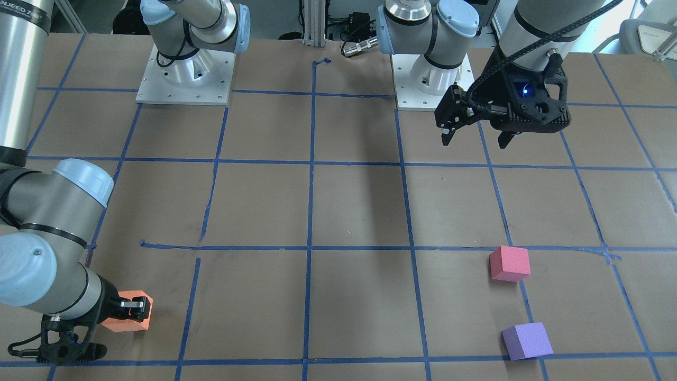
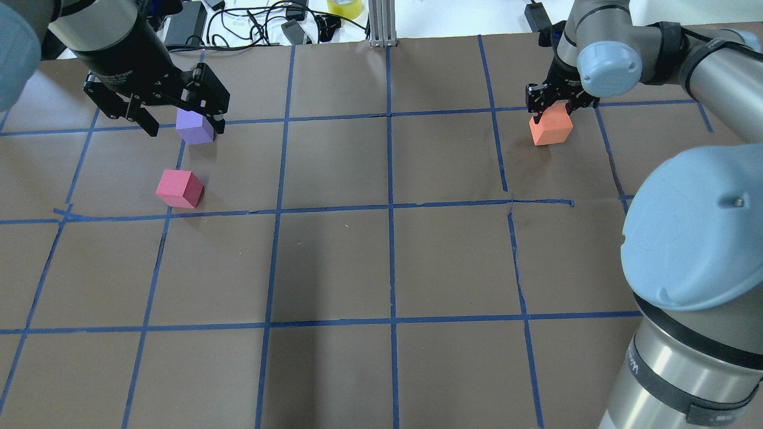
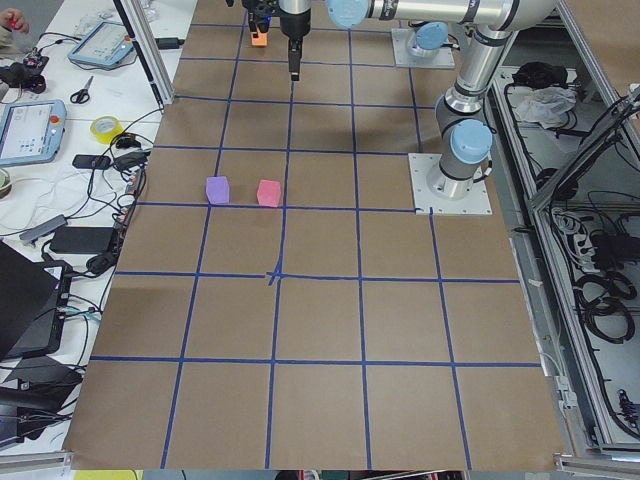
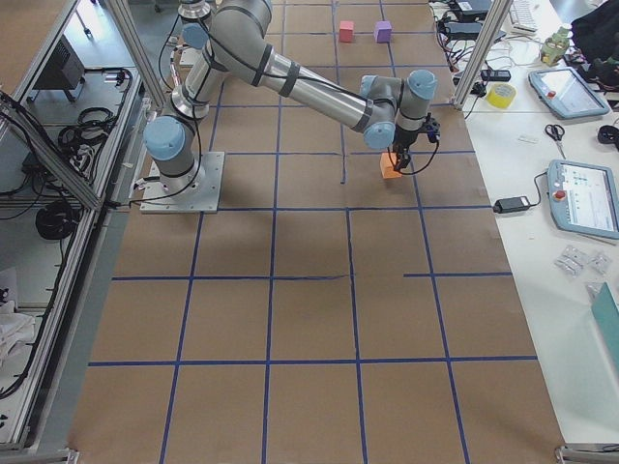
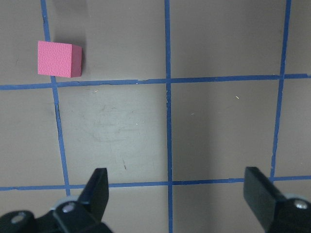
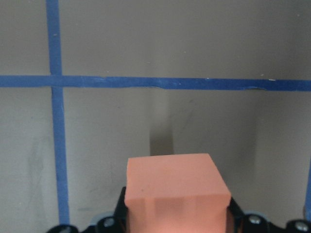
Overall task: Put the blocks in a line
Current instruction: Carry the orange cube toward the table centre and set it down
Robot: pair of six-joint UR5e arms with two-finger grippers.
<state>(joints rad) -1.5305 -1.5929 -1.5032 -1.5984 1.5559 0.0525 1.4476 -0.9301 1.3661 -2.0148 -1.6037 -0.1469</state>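
Observation:
My right gripper (image 2: 553,110) is shut on the orange block (image 2: 551,130) at the far right of the table. The block fills the bottom of the right wrist view (image 6: 177,194), and I cannot tell whether it touches the table. It also shows in the front view (image 1: 127,317). The pinkish-red block (image 2: 179,188) and the purple block (image 2: 195,128) lie apart at the far left. My left gripper (image 2: 185,128) is open and empty, held high above that area. The left wrist view shows its open fingers (image 5: 97,189) and the pinkish-red block (image 5: 59,58).
Blue tape lines (image 2: 390,208) mark a grid on the brown table. Two arm bases (image 1: 185,74) stand on the robot's side. Cables and a yellow tape roll (image 2: 344,7) lie beyond the far edge. Tablets and tools lie on side benches (image 4: 580,184).

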